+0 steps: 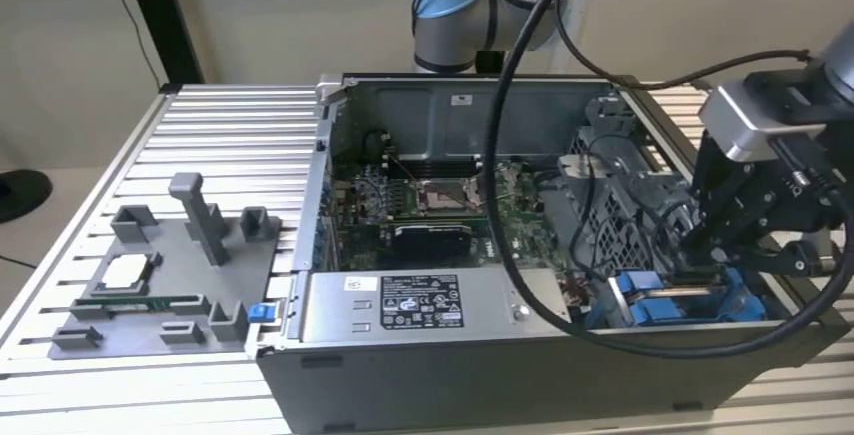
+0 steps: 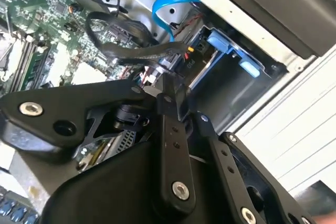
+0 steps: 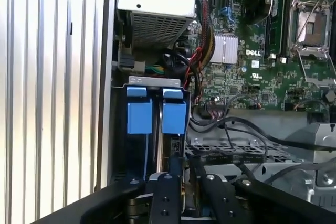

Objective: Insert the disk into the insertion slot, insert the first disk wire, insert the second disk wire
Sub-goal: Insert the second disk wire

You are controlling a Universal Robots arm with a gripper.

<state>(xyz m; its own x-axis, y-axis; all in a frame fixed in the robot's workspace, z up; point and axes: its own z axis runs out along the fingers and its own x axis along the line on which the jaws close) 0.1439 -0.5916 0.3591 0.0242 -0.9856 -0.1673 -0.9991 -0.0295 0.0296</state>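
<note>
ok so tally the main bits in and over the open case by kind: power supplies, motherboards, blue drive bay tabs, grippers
grey power supply box: 1
green motherboard: 1
blue drive bay tabs: 2
gripper: 1
total: 5

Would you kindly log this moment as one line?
gripper | at insertion slot | fingers shut on disk | green motherboard alongside
</note>
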